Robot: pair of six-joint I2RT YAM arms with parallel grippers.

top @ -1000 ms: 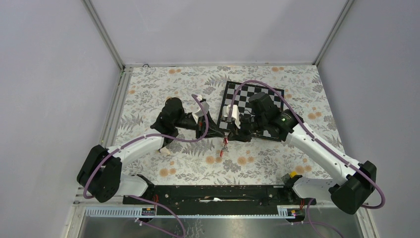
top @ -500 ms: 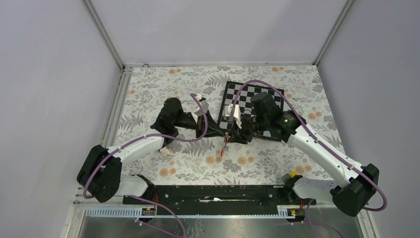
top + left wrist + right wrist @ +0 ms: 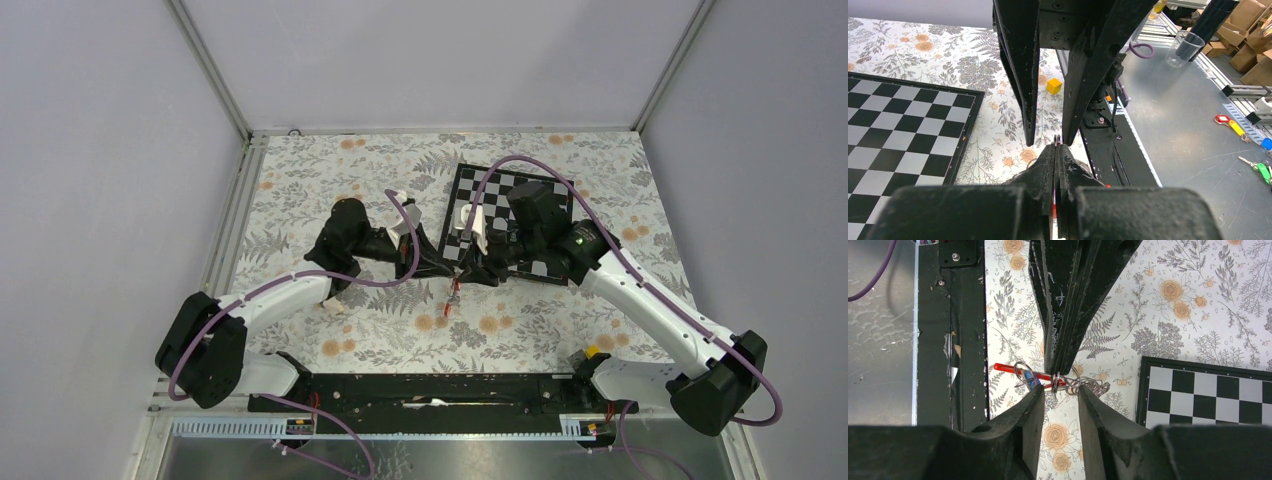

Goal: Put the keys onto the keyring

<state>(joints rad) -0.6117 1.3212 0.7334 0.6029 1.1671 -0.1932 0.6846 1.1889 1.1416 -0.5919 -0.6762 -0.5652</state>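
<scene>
My left gripper is shut on a thin metal ring of the keyring, held above the floral cloth. Beside that ring hang more wire rings, a blue-tagged key and a red piece. I cannot tell what is threaded on what. My right gripper faces the left one tip to tip. Its fingers stand open on either side of the pinched ring without touching it. In the top view both grippers meet at mid-table, left gripper and right gripper, with the keys dangling below.
A black-and-white chessboard lies behind the right arm, and its edge is close to the grippers. A small yellow cube sits near the right arm's base. A white block lies by the left arm. A black rail runs along the near edge.
The right gripper's jaws have opened wider. The right arm shifted slightly upward. The left gripper has stayed shut and in place.
</scene>
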